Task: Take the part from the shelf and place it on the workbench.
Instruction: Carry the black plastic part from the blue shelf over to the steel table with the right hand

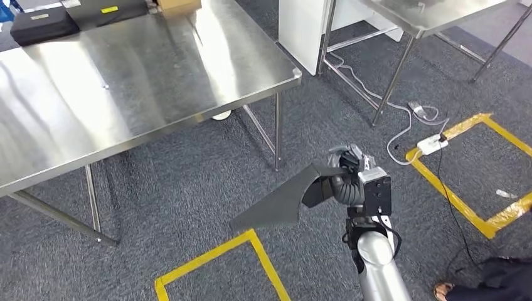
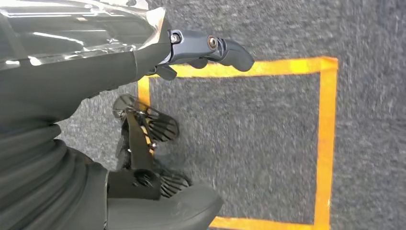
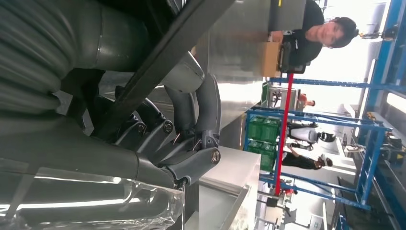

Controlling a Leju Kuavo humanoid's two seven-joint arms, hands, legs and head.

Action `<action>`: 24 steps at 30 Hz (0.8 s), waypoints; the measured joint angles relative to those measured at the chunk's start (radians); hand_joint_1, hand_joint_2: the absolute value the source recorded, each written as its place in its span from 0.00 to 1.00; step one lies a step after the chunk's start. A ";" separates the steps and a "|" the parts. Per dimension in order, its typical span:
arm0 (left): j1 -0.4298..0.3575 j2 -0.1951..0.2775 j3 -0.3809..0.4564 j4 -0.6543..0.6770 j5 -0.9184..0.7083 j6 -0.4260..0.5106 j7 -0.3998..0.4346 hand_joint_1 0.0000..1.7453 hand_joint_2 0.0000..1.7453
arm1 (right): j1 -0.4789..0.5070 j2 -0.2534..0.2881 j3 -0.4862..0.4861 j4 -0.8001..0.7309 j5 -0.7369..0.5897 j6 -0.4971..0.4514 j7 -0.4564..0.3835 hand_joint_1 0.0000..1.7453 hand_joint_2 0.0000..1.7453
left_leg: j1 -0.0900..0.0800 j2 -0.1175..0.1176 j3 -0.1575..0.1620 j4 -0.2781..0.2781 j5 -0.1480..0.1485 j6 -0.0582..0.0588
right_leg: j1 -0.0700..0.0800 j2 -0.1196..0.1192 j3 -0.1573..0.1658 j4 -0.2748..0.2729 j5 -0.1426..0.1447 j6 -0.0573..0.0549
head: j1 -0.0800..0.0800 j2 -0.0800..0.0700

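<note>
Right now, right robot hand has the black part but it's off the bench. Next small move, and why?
Probably carry the part forward and to the left, towards the workbench. The right robot hand grips the flat black part over the carpet, short of the bench's near corner. The steel top by that corner is bare, so it looks like a free spot to set the part down.

One dark flat part (image 1: 276, 204) is pinched in the fingers (image 1: 349, 158) of the one right hand (image 1: 351, 172). One left hand (image 2: 143, 72) hangs with fingers apart over the carpet. Two steel workbenches stand beyond the fingers: the near one (image 1: 144, 94) and a second (image 1: 426, 15). Two yellow tape squares mark the floor, one (image 1: 219, 263) below the part, one (image 1: 470, 169) beside the hand. Two black cases (image 1: 44, 25) and one cardboard box (image 1: 179, 6) sit on the near bench.
</note>
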 joint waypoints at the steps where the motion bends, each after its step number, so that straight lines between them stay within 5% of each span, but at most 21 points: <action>1: 0.001 -0.001 0.000 0.000 0.000 0.000 0.000 0.00 1.00 | 0.001 0.000 0.000 0.000 0.000 0.000 0.000 1.00 1.00 | 0.001 0.002 -0.050 0.055 -0.019 -0.004 | 0.001 0.001 0.016 -0.001 -0.015 -0.006 | 0.000 0.000; 4: 0.005 -0.001 0.000 0.002 0.000 0.000 0.000 0.00 1.00 | 0.002 0.000 0.000 0.000 0.002 0.000 0.000 1.00 1.00 | 0.003 0.005 -0.145 0.075 -0.150 -0.008 | 0.006 0.007 0.075 -0.003 -0.064 -0.009 | -0.001 0.000; 5: 0.007 -0.001 0.000 0.002 0.000 0.000 0.000 0.00 1.00 | 0.003 0.000 0.000 0.000 0.002 0.000 0.000 1.00 1.00 | 0.002 0.005 -0.158 0.040 -0.159 -0.004 | 0.009 0.009 0.099 -0.003 -0.082 -0.009 | -0.001 0.000; 6: 0.008 -0.001 0.000 0.002 0.000 0.000 0.000 0.00 1.00 | 0.003 0.001 0.000 0.000 0.002 0.000 0.000 1.00 1.00 | 0.001 0.005 -0.163 -0.011 -0.124 0.003 | 0.011 0.010 0.123 -0.003 -0.099 -0.008 | -0.001 0.000; 9: 0.016 0.005 0.000 0.005 0.003 -0.001 0.003 0.00 1.00 | 0.005 0.002 0.001 0.001 0.002 0.001 0.001 1.00 1.00 | -0.012 0.005 -0.157 -0.140 0.120 0.031 | 0.016 0.017 0.171 -0.003 -0.144 0.002 | 0.000 0.000; 10: 0.017 0.006 0.000 0.005 0.006 -0.001 0.005 0.00 1.00 | 0.006 0.002 0.001 -0.001 0.001 0.001 0.002 1.00 1.00 | -0.018 0.006 -0.151 -0.151 0.164 0.036 | 0.018 0.019 0.177 -0.004 -0.154 0.009 | 0.000 0.000; 14: 0.006 0.008 0.001 0.001 0.011 -0.008 0.012 0.00 1.00 | 0.010 0.001 0.000 -0.032 -0.004 0.001 0.005 1.00 1.00 | -0.026 0.003 -0.116 -0.183 0.156 0.046 | 0.019 0.015 0.182 0.012 -0.188 0.033 | -0.003 0.000; 15: 0.004 0.008 0.001 0.000 0.010 -0.010 0.012 0.00 1.00 | 0.011 0.000 0.000 -0.041 -0.005 0.000 0.006 1.00 1.00 | -0.024 0.003 -0.107 -0.192 0.154 0.050 | 0.019 0.014 0.158 0.058 -0.206 0.032 | -0.001 0.000; 18: 0.001 0.008 0.002 0.000 0.009 -0.013 0.013 0.00 1.00 | 0.031 -0.003 -0.005 -0.065 -0.002 -0.002 0.015 1.00 1.00 | -0.022 -0.001 -0.096 -0.197 0.139 0.058 | 0.016 0.013 0.013 0.264 -0.253 0.033 | 0.000 0.000; 20: 0.003 0.005 0.002 0.000 0.008 -0.014 0.013 0.00 1.00 | 0.051 -0.008 -0.011 -0.081 0.003 -0.002 0.021 1.00 1.00 | -0.022 -0.008 -0.083 -0.196 0.128 0.057 | 0.015 0.013 -0.032 0.271 -0.216 0.049 | 0.000 0.000; 22: 0.004 0.003 0.004 0.000 0.008 -0.015 0.013 0.00 1.00 | 0.059 -0.010 -0.013 -0.094 0.005 -0.002 0.023 1.00 1.00 | -0.022 -0.011 -0.065 -0.196 0.114 0.050 | 0.011 0.013 -0.004 0.142 -0.126 0.068 | 0.001 0.000; 24: 0.003 0.002 0.004 0.000 0.008 -0.015 0.012 0.00 1.00 | 0.062 -0.010 -0.014 -0.103 0.006 -0.002 0.024 1.00 1.00 | -0.025 -0.014 -0.052 -0.190 0.096 0.041 | 0.009 0.012 0.036 0.027 -0.061 0.063 | 0.001 0.000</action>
